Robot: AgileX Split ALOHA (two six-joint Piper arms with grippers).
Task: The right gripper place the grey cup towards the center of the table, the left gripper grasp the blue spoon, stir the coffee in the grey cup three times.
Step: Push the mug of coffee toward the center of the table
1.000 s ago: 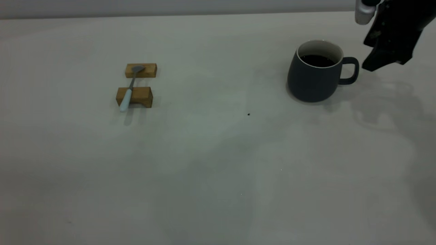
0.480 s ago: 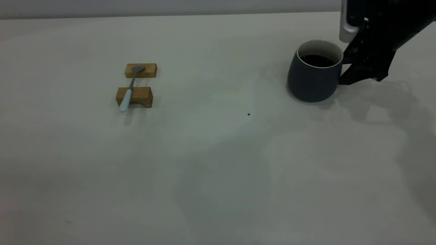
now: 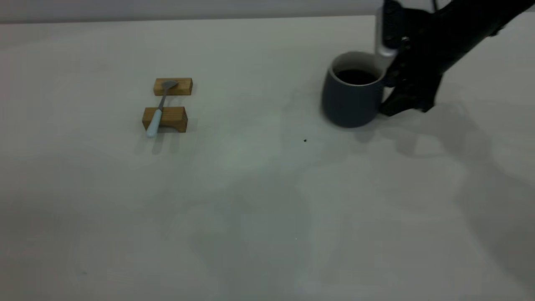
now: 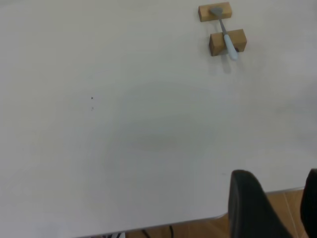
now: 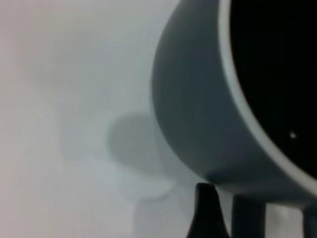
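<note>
- Black right gripper [image 3: 397,98] open at the handle side of the rounded slate-grey cup [image 3: 352,98], right-rear of the pale grey-white table [image 3: 250,188].
- Dark coffee [image 3: 356,76] inside the cup.
- Light-blue-handled metal spoon [image 3: 159,109] lying across two small wooden blocks [image 3: 165,118], left-rear, well apart from the cup.
- Left gripper [image 4: 270,208] at the table edge, fingers spread, holding nothing.

We see the spoon [image 3: 159,109] across two blocks [image 3: 164,118] left of frame on the surface [image 3: 250,200], the cup [image 3: 351,95] upper right, the right claw [image 3: 403,104] touching it
</note>
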